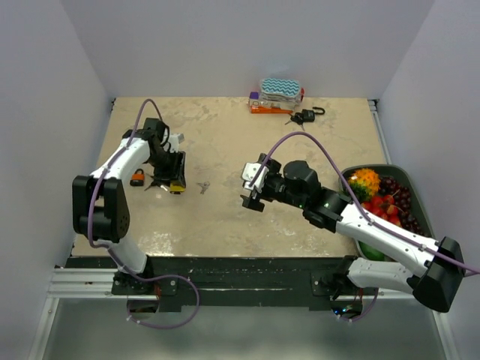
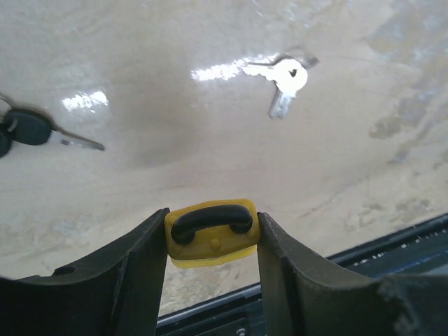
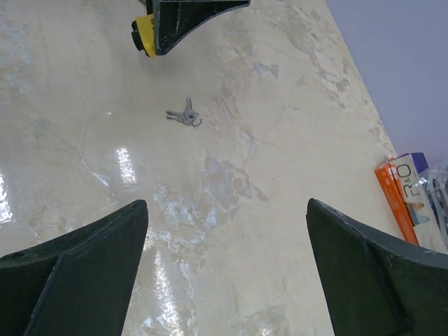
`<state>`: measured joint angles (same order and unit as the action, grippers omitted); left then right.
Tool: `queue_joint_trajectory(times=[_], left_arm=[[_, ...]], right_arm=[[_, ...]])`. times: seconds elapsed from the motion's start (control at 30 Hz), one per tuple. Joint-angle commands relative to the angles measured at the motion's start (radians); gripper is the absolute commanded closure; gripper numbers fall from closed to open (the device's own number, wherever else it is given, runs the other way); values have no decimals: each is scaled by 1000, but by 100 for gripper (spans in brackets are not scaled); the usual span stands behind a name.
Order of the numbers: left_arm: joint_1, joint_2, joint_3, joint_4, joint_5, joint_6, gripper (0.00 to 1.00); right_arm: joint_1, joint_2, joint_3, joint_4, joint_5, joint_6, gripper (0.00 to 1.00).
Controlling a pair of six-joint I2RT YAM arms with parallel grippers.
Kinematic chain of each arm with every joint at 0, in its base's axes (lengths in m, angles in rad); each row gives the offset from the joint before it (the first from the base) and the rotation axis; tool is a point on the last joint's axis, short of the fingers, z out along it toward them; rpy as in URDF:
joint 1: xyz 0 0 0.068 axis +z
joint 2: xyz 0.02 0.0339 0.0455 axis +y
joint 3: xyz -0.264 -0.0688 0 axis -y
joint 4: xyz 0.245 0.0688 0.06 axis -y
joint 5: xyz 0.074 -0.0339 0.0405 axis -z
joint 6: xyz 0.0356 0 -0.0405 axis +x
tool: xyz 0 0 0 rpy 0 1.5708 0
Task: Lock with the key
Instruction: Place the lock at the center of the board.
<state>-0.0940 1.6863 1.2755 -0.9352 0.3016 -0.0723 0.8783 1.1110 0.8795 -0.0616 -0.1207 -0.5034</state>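
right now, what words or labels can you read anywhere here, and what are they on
"R&O", as best it reads: on the white and purple box beside the orange box, right wrist view.
On the teal zigzag package: print too small to read.
On the yellow padlock in the left gripper: no marking shows.
On the keys: nothing legible.

Left half of the table (image 1: 225, 225): one padlock (image 2: 212, 236) sits between the fingers of the left gripper (image 1: 171, 178), a second padlock (image 1: 137, 178) rests on the table just to its left, and a ring of keys lies between the two. A pair of keys (image 1: 203, 187) lies just right of the held padlock, between it and the right gripper (image 1: 252, 189). Back edge, right of centre: a stack of boxes (image 1: 274, 96) with a third padlock (image 1: 309, 115) just right of them; a bowl (image 1: 375, 169) holding fruit (image 1: 386, 199) stands at the right edge.
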Motion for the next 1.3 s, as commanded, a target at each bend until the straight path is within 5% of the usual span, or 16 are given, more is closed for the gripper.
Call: queue_joint_trajectory(times=[0.0,0.47,0.67,1.27], left_arm=[[-9,87,93,15,-122,-35,100],[-33,297,193,-1,-108,-38,99],[-35,342,191,1,-110,-57,92],[-35,290,235,-14,-137,-60,22]], right_arm=[[-30,-30,-5,8,32,37,3],[-62,-4,9,2,46,51,1],[-64,10,24,-1,50,37,1],[-96,49,90,-12,82,71,1]])
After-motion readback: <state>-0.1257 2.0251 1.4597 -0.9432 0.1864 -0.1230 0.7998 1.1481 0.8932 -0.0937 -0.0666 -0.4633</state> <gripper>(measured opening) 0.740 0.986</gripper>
